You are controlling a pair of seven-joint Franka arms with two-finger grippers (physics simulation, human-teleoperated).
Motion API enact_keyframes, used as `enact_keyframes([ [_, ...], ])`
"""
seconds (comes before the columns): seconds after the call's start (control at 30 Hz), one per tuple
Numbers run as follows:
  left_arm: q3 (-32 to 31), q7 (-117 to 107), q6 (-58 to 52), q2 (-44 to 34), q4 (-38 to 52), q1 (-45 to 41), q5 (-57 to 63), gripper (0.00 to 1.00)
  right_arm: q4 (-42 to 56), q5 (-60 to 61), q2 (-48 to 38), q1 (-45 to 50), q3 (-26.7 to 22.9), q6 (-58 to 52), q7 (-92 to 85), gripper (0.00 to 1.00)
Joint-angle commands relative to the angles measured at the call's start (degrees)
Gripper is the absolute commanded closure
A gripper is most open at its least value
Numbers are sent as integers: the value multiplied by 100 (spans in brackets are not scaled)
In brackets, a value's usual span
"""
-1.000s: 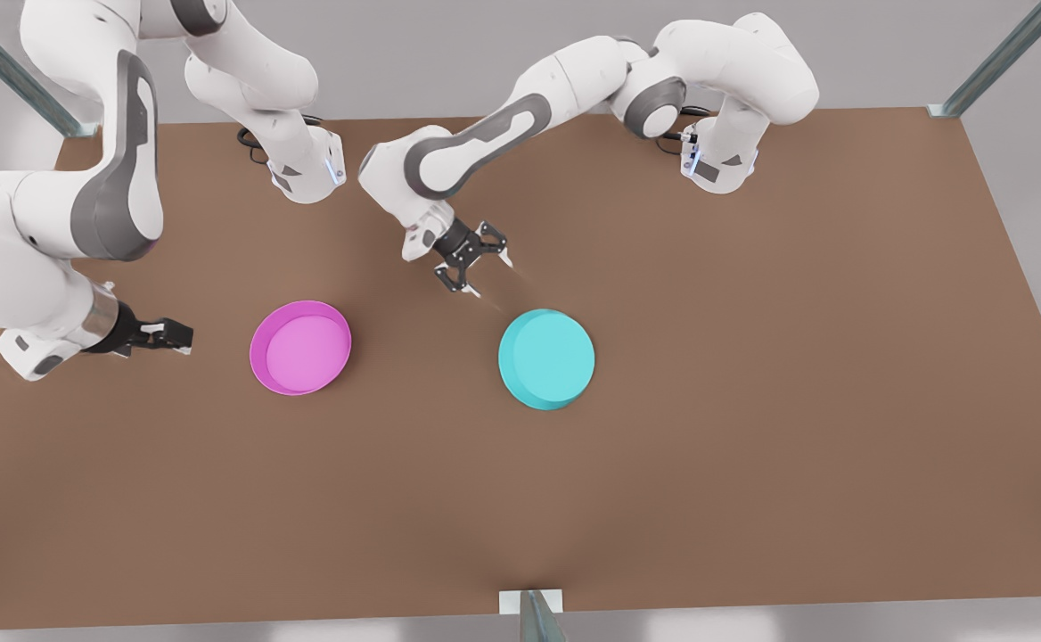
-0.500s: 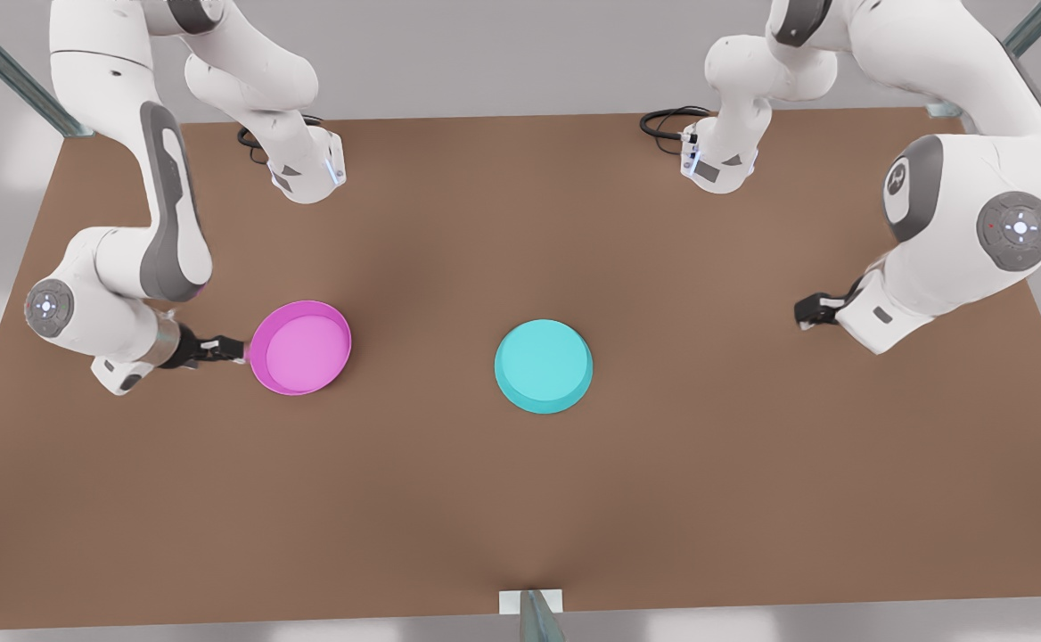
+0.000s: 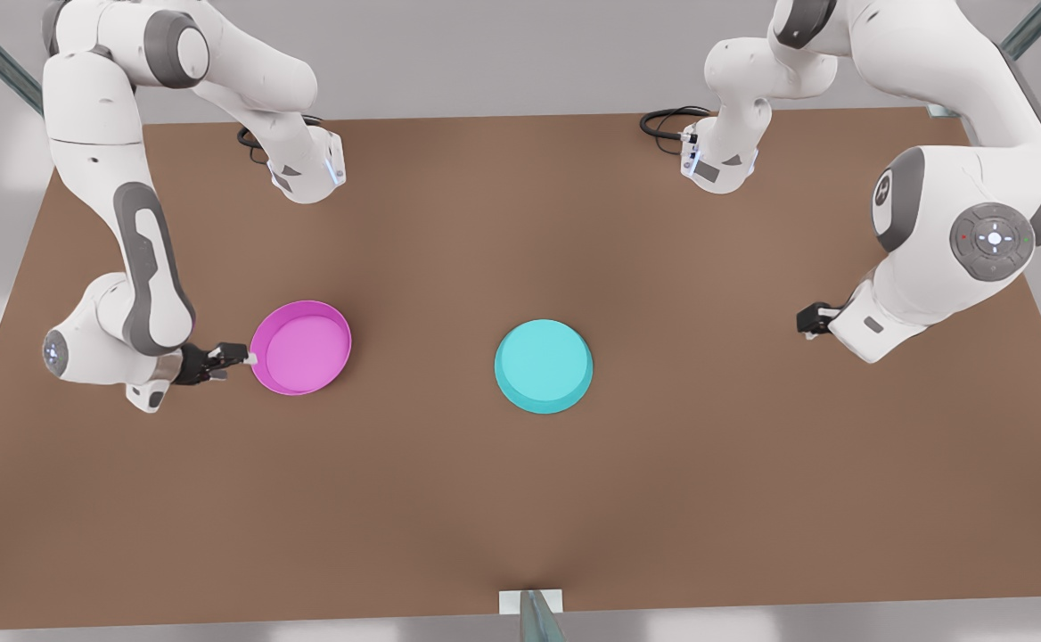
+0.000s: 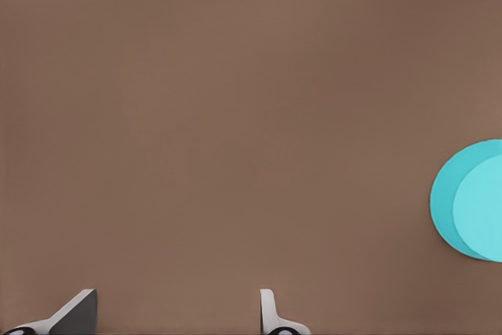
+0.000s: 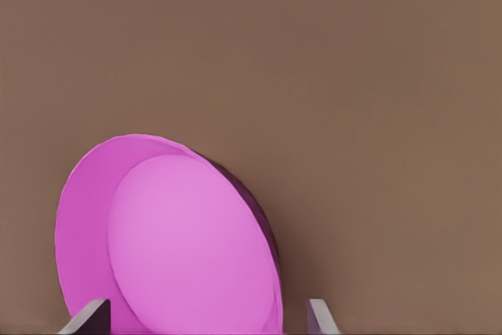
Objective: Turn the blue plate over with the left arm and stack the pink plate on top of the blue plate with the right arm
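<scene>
The pink plate (image 3: 300,347) lies rim up on the brown table (image 3: 520,499), toward the front view's left. My right gripper (image 3: 241,355) is at its outer edge, open, with its fingertips (image 5: 88,316) standing wide apart on either side of the pink plate's rim. The blue plate (image 3: 543,366) rests flat near the table's middle with its base up and its flared rim down. My left gripper (image 3: 807,318) waits well off at the front view's right, open (image 4: 172,315), empty and low over bare table. From there the blue plate (image 4: 471,200) shows far away.
Both arm bases (image 3: 307,169) (image 3: 717,160) stand at the table's far edge, with black cables beside them. A metal post (image 3: 534,615) stands at the middle of the near edge. Bare brown tabletop lies between the two plates.
The left gripper has pulled away from the blue plate to the front view's right, and the plate has settled flat, base up. The right gripper has moved in to the pink plate's edge.
</scene>
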Motion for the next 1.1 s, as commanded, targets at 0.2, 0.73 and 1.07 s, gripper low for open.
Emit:
enact_keyframes([
  [0.2,9,0,9,0,-9,0,47,0,-25,-2,410,1,-90,276,-150,28],
  [0.73,18,0,18,52,-18,9,47,0,11,-10,736,80,-81,522,-563,52],
  [1.07,35,9,18,70,-9,9,82,0,11,-2,797,106,-72,557,-554,58],
])
